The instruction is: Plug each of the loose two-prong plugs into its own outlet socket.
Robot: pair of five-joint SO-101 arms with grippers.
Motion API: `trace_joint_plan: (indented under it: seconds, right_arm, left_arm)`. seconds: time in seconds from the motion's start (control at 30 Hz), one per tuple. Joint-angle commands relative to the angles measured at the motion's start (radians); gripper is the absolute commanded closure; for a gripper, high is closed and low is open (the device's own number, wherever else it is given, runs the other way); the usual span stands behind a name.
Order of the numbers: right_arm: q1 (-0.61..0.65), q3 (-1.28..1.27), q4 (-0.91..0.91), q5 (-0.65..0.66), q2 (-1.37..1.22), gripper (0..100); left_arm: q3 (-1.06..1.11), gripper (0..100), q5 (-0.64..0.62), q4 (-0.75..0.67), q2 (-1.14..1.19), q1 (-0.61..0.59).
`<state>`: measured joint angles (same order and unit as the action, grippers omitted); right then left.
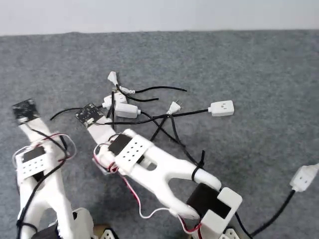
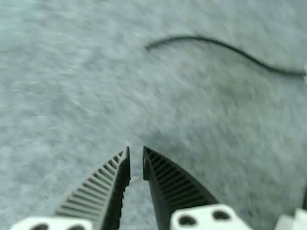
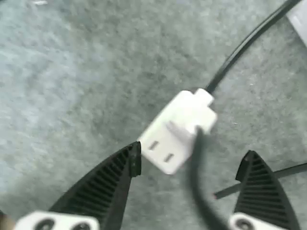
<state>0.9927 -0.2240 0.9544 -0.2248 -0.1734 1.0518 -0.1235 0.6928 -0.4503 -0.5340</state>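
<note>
Grey, felt-like counter [image 1: 259,64] lies under everything. On the left, the left end effector [image 2: 135,151] hangs all but closed and holds nothing, with a black cable [image 2: 225,48] beyond it. The right end effector [image 3: 192,154] gapes wide astride a white outlet socket [image 3: 175,132], which a dark cord [image 3: 196,167] crosses. Farther right lie what may be a loose plug [image 1: 174,107] and a second socket [image 1: 222,107].

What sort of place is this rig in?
Probably a lab test bench, not a home: a grey mat, the left arm and right arm side by side, and a loose socket and plug on cords.
</note>
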Motion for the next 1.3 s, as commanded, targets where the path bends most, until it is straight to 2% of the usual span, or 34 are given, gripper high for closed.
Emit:
trace_joint_plan:
  seconds: [0.0, 0.3, 0.4, 0.57, 0.83, 1.03, 1.13, 1.27]
  right_arm:
    - [0.048, 0.063, -0.018, -0.092, 0.01, 67.7]
    - [0.021, 0.044, -0.127, -0.109, -0.114, 68.3]
    - [0.013, 0.087, -0.088, -0.109, -0.148, 76.5]
    - [-0.012, 0.158, -0.027, -0.095, -0.2, 98.8]
    - [-0.128, 0.201, 0.163, -0.034, -0.076, 99.1]
    - [-0.26, 0.199, 0.354, 0.137, 0.191, 99.1]
    - [-0.38, 0.189, 0.44, 0.23, 0.328, 99.1]
    - [-0.587, 0.127, 0.536, 0.295, 0.503, 99.1]
  left_arm:
    - [-0.071, 95, -0.061, -0.023, -0.002, -0.064]
    - [-0.074, 95, -0.092, -0.026, -0.002, -0.074]
    - [-0.068, 95, -0.092, -0.031, -0.002, -0.071]
    - [-0.044, 95, -0.091, -0.066, 0.0, -0.054]
    - [-0.035, 95, -0.091, -0.068, 0.0, -0.029]
    - [-0.033, 95, -0.089, -0.068, 0.0, -0.014]
    - [-0.007, 95, -0.087, -0.068, 0.0, 0.043]
    - [0.031, 90, -0.087, -0.068, 0.0, 0.133]
